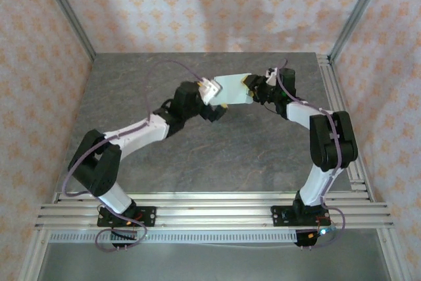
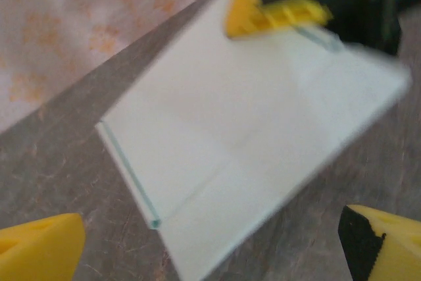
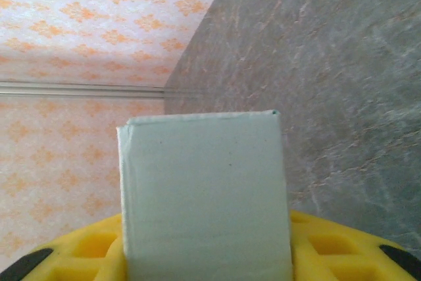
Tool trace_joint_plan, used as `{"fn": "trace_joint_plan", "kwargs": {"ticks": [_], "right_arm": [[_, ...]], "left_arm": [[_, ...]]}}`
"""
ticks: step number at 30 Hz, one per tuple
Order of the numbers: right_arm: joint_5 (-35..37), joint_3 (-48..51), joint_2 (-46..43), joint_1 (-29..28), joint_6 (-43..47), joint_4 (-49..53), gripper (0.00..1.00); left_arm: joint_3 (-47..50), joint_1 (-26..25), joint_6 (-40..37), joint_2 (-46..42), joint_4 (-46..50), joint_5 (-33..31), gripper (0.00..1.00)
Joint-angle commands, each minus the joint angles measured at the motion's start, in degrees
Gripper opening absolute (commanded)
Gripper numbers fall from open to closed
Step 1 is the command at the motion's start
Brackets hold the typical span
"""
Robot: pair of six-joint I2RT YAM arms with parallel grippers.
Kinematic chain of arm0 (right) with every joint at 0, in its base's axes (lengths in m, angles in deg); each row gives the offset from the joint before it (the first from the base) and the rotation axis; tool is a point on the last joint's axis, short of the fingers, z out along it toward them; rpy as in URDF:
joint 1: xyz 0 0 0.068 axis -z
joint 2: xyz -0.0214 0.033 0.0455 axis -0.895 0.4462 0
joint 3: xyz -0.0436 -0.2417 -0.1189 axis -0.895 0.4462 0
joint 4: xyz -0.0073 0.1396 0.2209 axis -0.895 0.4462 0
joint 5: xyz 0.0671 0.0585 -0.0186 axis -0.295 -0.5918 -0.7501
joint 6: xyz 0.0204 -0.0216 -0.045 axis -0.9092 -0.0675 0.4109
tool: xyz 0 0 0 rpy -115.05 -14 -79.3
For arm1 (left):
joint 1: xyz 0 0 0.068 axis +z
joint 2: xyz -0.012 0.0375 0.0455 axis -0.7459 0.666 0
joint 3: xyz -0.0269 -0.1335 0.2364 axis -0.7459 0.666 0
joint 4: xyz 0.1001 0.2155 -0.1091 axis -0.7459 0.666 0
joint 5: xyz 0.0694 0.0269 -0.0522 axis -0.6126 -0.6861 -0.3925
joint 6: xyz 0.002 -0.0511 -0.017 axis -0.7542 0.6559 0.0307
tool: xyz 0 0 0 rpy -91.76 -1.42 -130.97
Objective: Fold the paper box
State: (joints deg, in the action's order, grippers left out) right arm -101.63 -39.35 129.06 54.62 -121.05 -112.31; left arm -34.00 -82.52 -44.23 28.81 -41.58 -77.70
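The paper box point(image 1: 231, 89) is a flat pale mint-green rectangle held above the grey table between my two grippers. My right gripper point(image 1: 252, 90) is shut on its right end. In the right wrist view the box point(image 3: 204, 189) stands up between the yellow fingers point(image 3: 329, 245), its closed top edge facing away. My left gripper point(image 1: 217, 99) is open at the box's left end. In the left wrist view its yellow fingertips point(image 2: 39, 248) stand wide apart. The box point(image 2: 250, 123) lies ahead of them, with its near corner reaching between them untouched. The right gripper's finger point(image 2: 263, 8) pinches the far end.
The grey stone-pattern table point(image 1: 131, 90) is walled with orange-patterned paper at the back and sides. Aluminium rails run along the right edge point(image 1: 339, 97) and across the front point(image 1: 210, 205), where both arm bases are bolted.
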Motion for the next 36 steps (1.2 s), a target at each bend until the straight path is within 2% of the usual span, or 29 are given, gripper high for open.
{"fn": "trace_joint_plan", "kwargs": {"ticks": [1,6,13,17,21,28,32,36], "right_arm": [[-3.2,1.3,-4.0,0.3,-4.0,-3.3,0.44],[-7.8,2.9,-5.6,1.4,-10.9,-7.6,0.43],[-11.6,5.9,-8.3,1.7,-17.5,-9.7,0.43],[-12.5,7.2,-9.4,1.8,-20.5,-10.8,0.43],[-13.6,8.6,-9.9,1.7,-24.6,-15.0,0.43],[-15.1,10.0,-12.3,1.6,-22.7,-11.3,0.43],[-14.9,9.5,-14.0,1.6,-18.5,-5.5,0.44],[-15.1,9.6,-14.4,1.4,-18.9,-6.0,0.44]], "left_arm": [[5.0,-1.6,-20.8,-0.9,-11.1,-10.5,1.00],[9.6,-2.2,-28.0,-2.5,-20.2,-10.6,1.00],[12.0,-4.0,-37.2,-2.6,-28.6,-17.6,0.95],[11.9,-4.3,-42.8,-2.1,-28.5,-15.9,0.92],[10.9,-4.3,-43.6,-0.8,-28.9,-15.6,0.90],[9.5,-4.7,-47.1,0.2,-29.5,-16.1,0.77],[9.3,-5.1,-49.7,0.9,-29.5,-16.5,0.73],[9.3,-5.4,-51.0,1.4,-30.2,-16.9,0.70]]}}
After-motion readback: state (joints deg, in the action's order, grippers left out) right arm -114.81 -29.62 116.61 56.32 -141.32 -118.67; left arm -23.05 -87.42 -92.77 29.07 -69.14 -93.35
